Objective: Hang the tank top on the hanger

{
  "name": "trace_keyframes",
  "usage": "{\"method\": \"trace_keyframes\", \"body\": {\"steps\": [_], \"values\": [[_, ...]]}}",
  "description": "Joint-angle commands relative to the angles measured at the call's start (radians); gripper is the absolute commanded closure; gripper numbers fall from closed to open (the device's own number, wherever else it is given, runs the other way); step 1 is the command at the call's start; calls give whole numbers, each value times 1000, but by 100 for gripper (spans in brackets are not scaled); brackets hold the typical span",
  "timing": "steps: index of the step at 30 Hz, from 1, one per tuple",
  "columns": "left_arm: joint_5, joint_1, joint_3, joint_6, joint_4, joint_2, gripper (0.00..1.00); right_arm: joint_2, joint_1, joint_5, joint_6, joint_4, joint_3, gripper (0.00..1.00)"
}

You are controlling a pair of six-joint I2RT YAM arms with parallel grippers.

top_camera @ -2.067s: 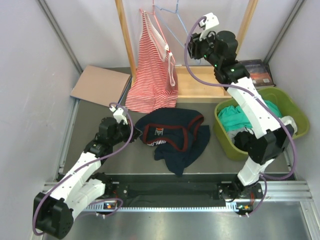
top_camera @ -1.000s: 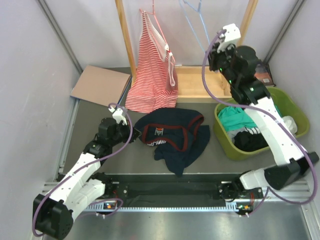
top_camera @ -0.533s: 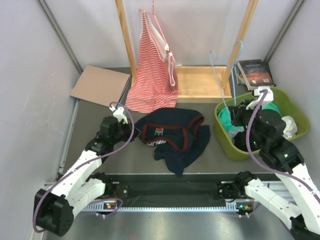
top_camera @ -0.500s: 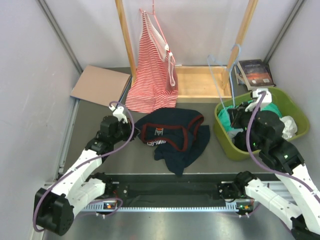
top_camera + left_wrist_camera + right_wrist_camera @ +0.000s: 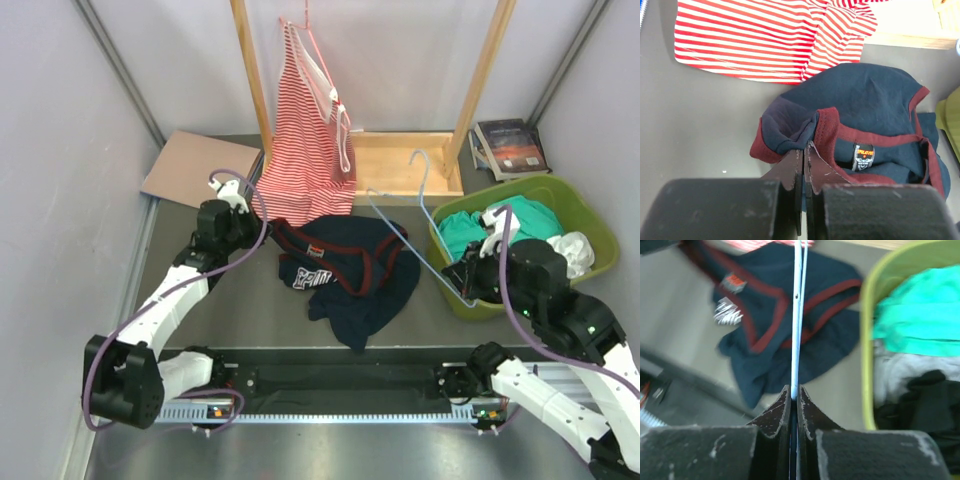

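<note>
The navy tank top (image 5: 350, 270) with dark red trim lies crumpled at the table's middle. My left gripper (image 5: 264, 224) is shut on its back-left edge and holds that edge up off the table. In the left wrist view its closed fingertips (image 5: 805, 148) pinch the red trim of the tank top (image 5: 865, 100). My right gripper (image 5: 466, 288) is shut on the light-blue wire hanger (image 5: 410, 238), held low over the tank top's right side, hook toward the back. In the right wrist view the hanger wire (image 5: 797, 315) runs straight out from the closed right gripper (image 5: 795, 390) above the tank top (image 5: 770, 340).
A red-and-white striped top (image 5: 305, 140) hangs from the wooden rack (image 5: 400, 165) at the back. A green basket (image 5: 556, 183) of clothes stands at right, close beside my right gripper. A cardboard sheet (image 5: 200, 170) lies back left and a book (image 5: 510, 145) back right.
My right arm has brought the hanger down from the rack rail to just over the tank top beside the basket. My left gripper has pulled the tank top's edge up and toward the back left.
</note>
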Motion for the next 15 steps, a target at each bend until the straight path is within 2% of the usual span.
{"method": "trace_keyframes", "body": {"steps": [1,7,15], "values": [[116,32,21,36,136,8,100,-42,8,-264,-66,-44,67,100],[292,49,4,51,188,2,100,-50,9,-451,-126,-33,36,100],[435,51,-12,-35,213,-19,100,-96,9,-521,-138,55,-8,100]]}}
